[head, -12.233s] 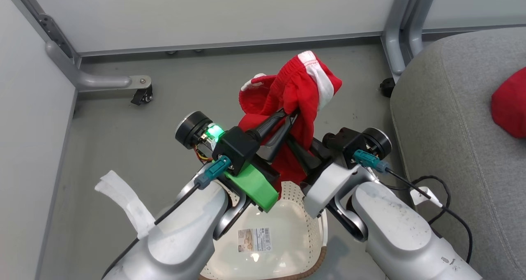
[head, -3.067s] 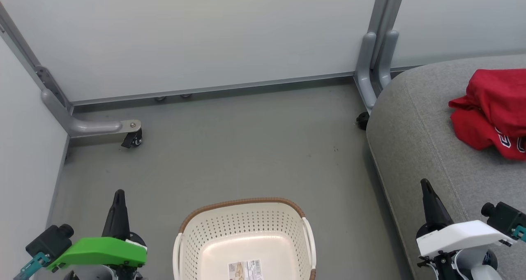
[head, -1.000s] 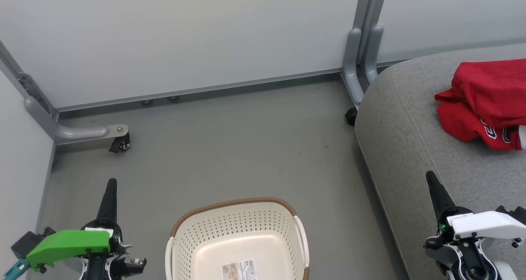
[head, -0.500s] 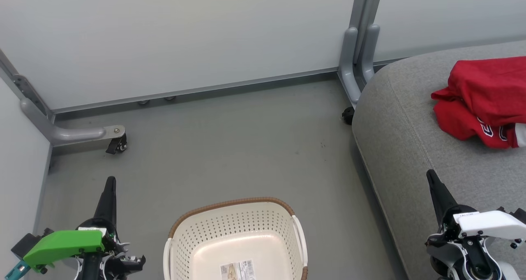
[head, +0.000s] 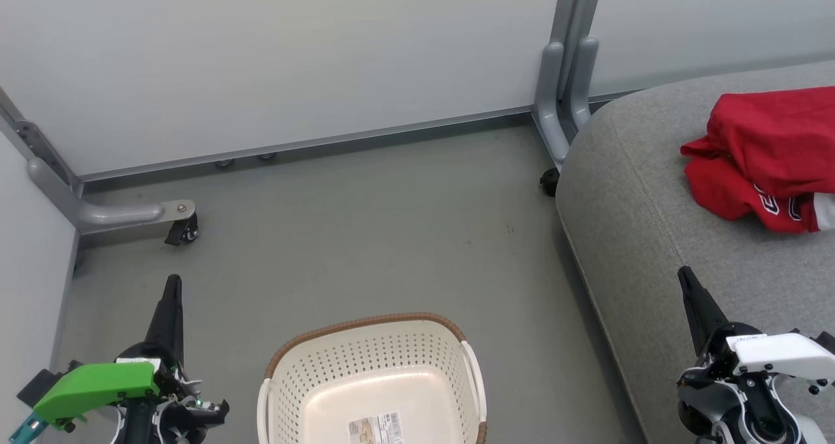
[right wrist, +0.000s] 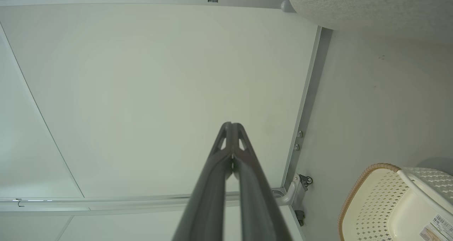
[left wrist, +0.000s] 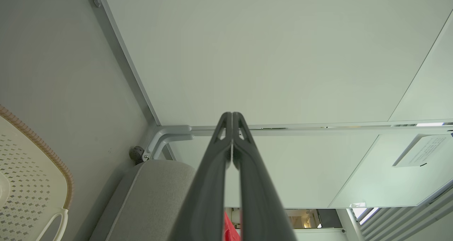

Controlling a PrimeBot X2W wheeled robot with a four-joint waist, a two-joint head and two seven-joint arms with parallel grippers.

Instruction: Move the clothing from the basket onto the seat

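Obs: basket (head: 365, 320) empty, near centre. Both pieces of clothing (head: 763, 150) lie on seat (head: 652, 235), far right. left gripper (head: 173, 281) and right gripper (head: 683, 274): jaws pressed together, nothing held. Transfer judged complete.

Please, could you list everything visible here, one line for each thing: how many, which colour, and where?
seat: one, grey, right side
clothing: two pieces, red, piled on the seat, far right
basket: one, cream-white with brown rim, on the floor, near centre, no clothing inside
label: one, white, on the basket bottom
panels: several, pale grey, at back and left
casters: two, black, on the floor by the panels
left end effector: one, dark, lower left, shut, holding nothing
right end effector: one, dark, lower right, shut, holding nothing
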